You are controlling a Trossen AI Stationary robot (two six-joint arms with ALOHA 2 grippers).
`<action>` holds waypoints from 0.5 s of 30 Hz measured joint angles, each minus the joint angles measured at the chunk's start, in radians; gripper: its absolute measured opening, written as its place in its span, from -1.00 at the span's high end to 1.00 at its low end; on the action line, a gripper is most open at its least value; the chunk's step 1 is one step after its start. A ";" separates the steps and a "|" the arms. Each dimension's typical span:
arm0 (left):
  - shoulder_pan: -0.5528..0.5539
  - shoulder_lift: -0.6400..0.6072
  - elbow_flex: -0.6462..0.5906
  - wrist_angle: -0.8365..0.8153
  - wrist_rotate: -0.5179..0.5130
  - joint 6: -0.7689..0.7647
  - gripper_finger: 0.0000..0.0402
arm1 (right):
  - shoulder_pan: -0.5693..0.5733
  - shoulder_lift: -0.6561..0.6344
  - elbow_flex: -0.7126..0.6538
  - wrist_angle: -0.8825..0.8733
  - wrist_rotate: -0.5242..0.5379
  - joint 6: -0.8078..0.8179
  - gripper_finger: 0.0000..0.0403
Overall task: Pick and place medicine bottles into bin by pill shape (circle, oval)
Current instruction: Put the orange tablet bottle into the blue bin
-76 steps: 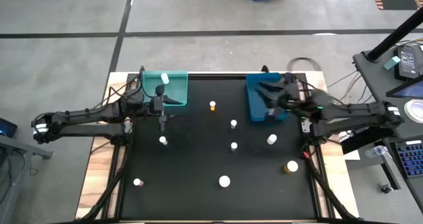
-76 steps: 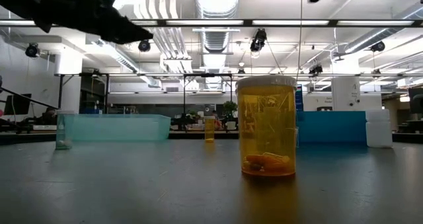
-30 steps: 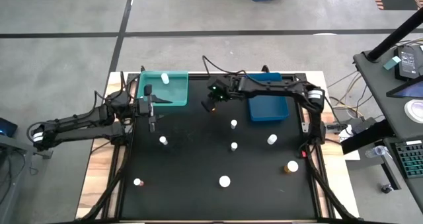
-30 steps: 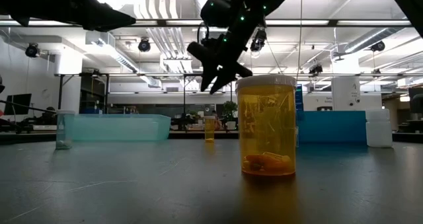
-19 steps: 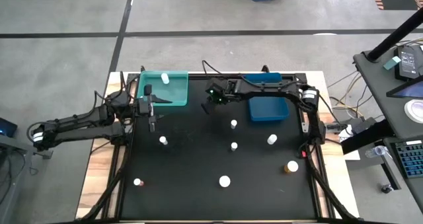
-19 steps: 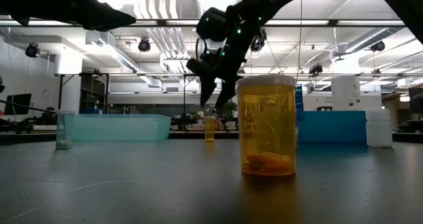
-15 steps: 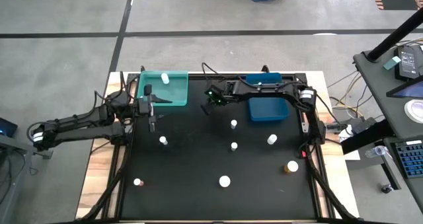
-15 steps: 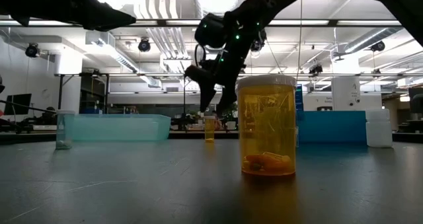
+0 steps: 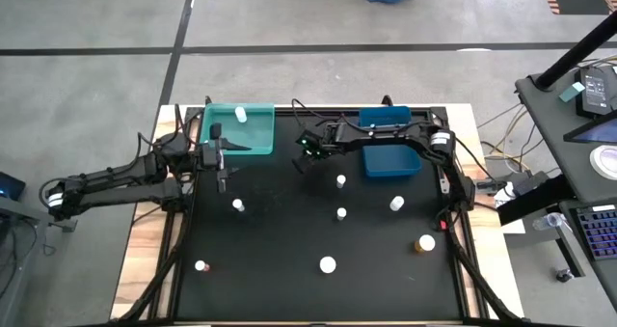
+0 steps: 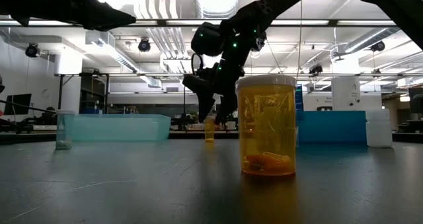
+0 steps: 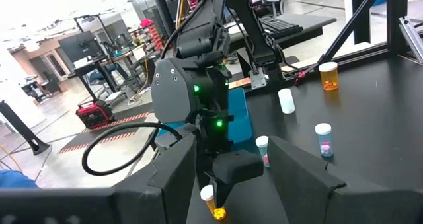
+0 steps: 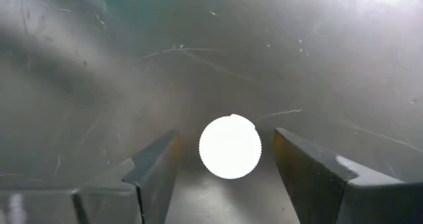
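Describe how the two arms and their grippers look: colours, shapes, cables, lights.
Both arms are slim, matte black and jointed. The right gripper has a blocky black wrist housing with small green lights and a looping black cable; its jaws are flat, dark wedges. The left gripper is black too.

High view looks straight down; low view level; 2 wrist views close.

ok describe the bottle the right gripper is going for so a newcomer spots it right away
Start at the teal bin and the blue bin along the table's far edge. Between them, the right gripper, open, hangs over a small amber bottle with a white cap. Unlike the others nearby, it stands right under those fingers.
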 joint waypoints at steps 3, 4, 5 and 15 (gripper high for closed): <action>0.000 0.000 0.000 0.000 -0.003 0.000 0.14 | 0.000 0.000 0.000 0.000 0.001 0.000 -0.15; 0.000 0.000 0.000 0.000 -0.005 0.000 0.14 | 0.000 0.000 0.000 0.000 0.003 0.000 -0.14; 0.000 0.000 0.000 0.000 -0.007 0.000 0.14 | 0.000 0.000 0.000 0.000 0.004 0.000 -0.14; 0.000 0.000 0.000 0.000 -0.007 0.000 0.14 | 0.000 0.000 0.000 0.022 0.008 0.000 0.06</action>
